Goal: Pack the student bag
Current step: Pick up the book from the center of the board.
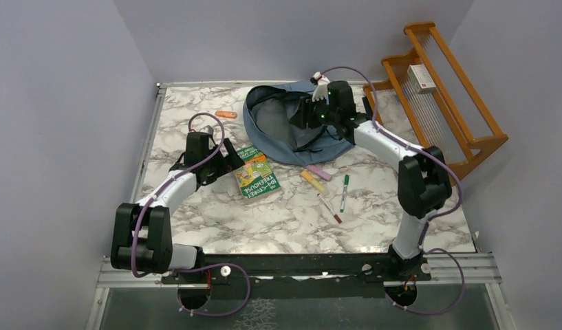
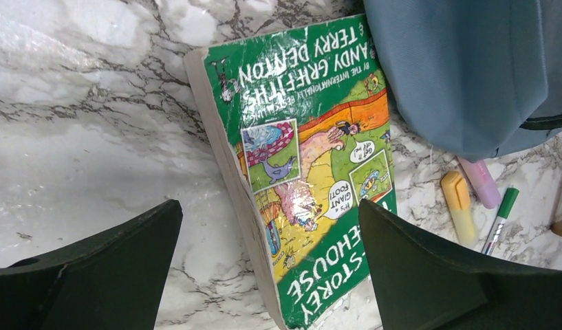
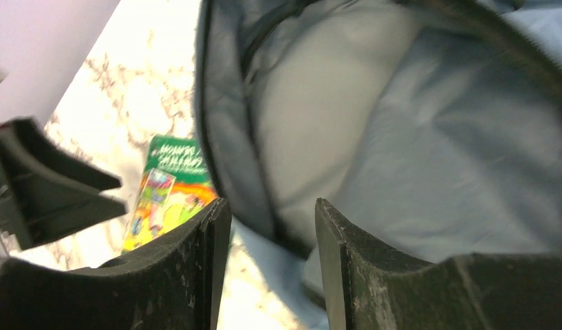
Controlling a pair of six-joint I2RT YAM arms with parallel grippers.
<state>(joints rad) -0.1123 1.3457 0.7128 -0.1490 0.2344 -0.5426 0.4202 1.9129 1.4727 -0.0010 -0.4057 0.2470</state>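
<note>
Hovering at the left of the marbled surface (image 1: 285, 220), the left end effector (image 2: 269, 206) is spread as wide as it goes and has nothing between its fingers. Directly under it lies a green paperback book (image 2: 305, 172), flat and cover up, its far corner tucked just under the edge of the bag. A small orange object (image 1: 225, 113) lies apart from it, toward the back left.

At the centre back is the student bag (image 1: 292, 127), lying slumped on the surface with its main opening gaping and the grey lining showing. It looks soft and limp, probably light while nothing is in it, so it should sag and fold rather than keep its mouth open unaided. The zippered rim looks like the best place to take it, pinching a fold of doubled fabric, since a single layer may slip out from between the pads.

Just in front of the bag lie a pink highlighter (image 1: 318, 170), a yellow highlighter (image 1: 313, 181), a green pen (image 1: 344, 192) and a red pen (image 1: 329, 208).

The right end effector (image 3: 272, 206) hangs over the bag's rim, about half open. The rim shows through the gap, but nothing looks clamped. A wooden rack (image 1: 443, 103) stands at the far right.
</note>
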